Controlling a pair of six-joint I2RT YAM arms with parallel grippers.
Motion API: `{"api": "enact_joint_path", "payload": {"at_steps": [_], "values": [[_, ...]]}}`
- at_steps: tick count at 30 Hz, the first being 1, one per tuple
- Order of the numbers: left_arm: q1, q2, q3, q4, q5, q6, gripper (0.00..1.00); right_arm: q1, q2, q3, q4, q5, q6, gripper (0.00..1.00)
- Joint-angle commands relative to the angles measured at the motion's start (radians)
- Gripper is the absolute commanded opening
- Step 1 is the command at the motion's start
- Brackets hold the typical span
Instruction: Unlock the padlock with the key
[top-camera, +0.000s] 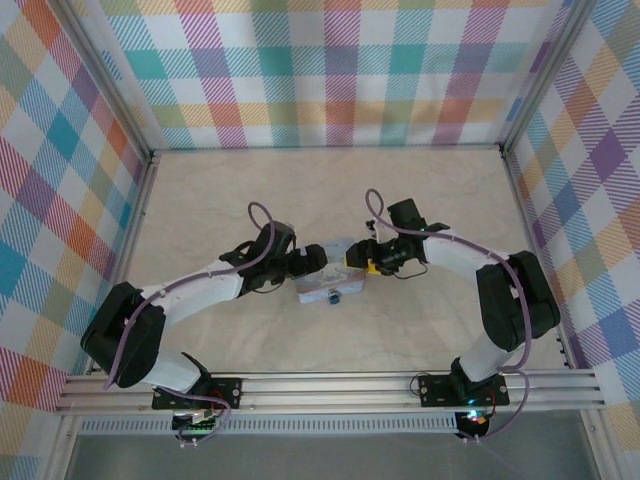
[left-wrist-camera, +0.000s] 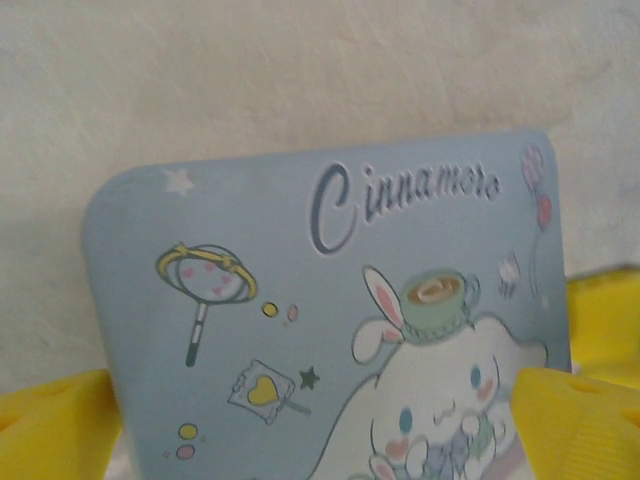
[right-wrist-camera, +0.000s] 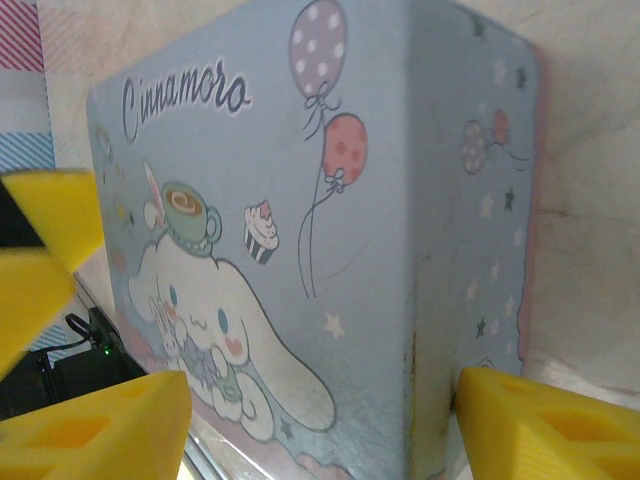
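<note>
around the tin, left gripper and right gripper sit jaws apart, likely to steady its near-edge padlock.

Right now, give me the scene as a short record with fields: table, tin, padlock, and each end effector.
Table: pale marbled top, plaid walls around it
Tin: pale blue with a white cartoon dog, lying flat mid-table between the arms
Padlock: tiny, at the tin's near edge; too small to show detail
Left end effector: open, yellow fingers on either side of the tin
Right end effector: open, straddling a corner of the tin; contact unclear
</note>
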Motion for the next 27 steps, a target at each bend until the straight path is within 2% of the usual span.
{"api": "enact_joint_path", "payload": {"at_steps": [1, 14, 21, 27], "values": [[0.031, 0.037, 0.046, 0.073, 0.043, 0.026, 0.98, 0.019, -0.021, -0.016, 0.074, 0.001, 0.057, 0.68], [0.065, 0.225, 0.227, 0.091, 0.104, 0.046, 0.96, 0.011, 0.111, 0.136, 0.100, 0.126, 0.079, 0.69], [0.091, 0.313, 0.307, 0.097, 0.110, 0.048, 0.96, -0.029, 0.152, 0.186, 0.112, 0.142, 0.081, 0.69], [0.107, 0.315, 0.300, 0.097, 0.095, 0.038, 0.99, -0.042, 0.156, 0.199, 0.101, 0.141, 0.074, 0.70]]}}
